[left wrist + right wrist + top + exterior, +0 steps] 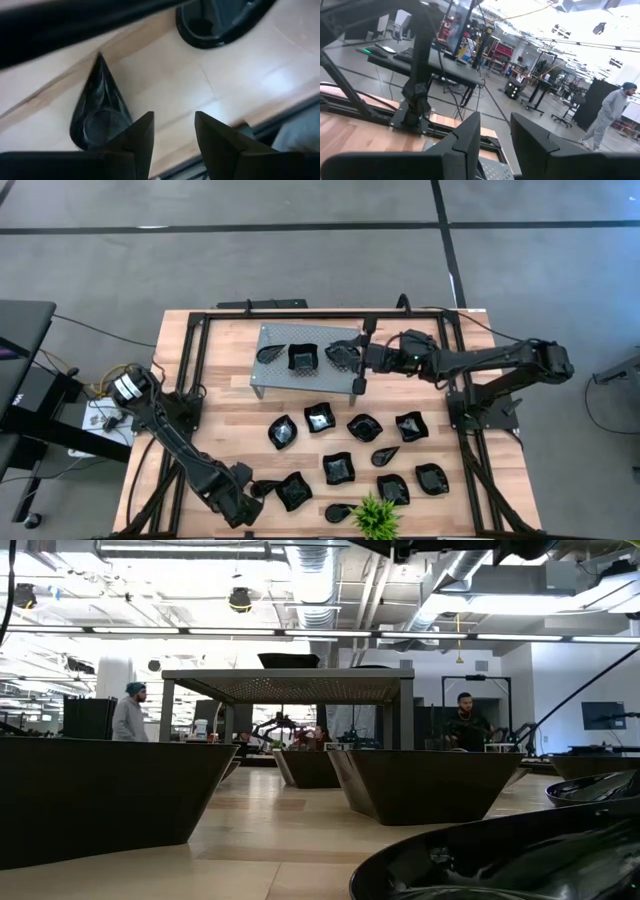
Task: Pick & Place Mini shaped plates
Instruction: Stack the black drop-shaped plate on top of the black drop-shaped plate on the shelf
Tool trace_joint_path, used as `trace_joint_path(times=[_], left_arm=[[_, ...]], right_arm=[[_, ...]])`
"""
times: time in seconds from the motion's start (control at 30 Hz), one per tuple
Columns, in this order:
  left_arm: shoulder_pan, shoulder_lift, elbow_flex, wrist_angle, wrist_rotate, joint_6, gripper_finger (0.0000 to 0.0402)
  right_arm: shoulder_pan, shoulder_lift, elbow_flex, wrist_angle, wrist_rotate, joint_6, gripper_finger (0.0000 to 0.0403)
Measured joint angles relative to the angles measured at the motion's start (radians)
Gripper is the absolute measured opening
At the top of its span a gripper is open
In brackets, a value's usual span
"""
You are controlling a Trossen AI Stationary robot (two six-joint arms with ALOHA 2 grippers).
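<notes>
left gripper (252, 498): near-left bench (230, 395) edge, fingers (135, 137) parted, over teardrop plate (97, 112)
right gripper (357, 356): at stand (300, 360), holding nothing

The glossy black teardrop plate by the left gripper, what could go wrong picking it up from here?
1. The glossy black teardrop plate lies off to one side of the open left gripper, so closing now may miss or clip its rim.
2. A squarish black plate sits close by and could get nudged.
3. The small green plant stands near that crowded front row.
</notes>
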Motion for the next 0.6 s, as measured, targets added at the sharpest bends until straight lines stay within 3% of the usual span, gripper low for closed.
trace_joint_path(times=[0.17,0.37,0.6], left_arm=[[0.000,-0.035,0.000,-0.018,0.005,0.001,0.0143],[-0.005,-0.027,0.000,-0.026,0.100,-0.018,0.0143],[-0.051,-0.020,-0.012,-0.022,0.079,-0.102,0.0143]], right_arm=[[0.014,0.000,0.000,0.000,-0.001,0.000,0.0102],[0.012,0.000,0.000,-0.003,0.000,0.000,0.0102],[0.012,0.000,0.000,-0.005,0.000,0.000,0.0102]])
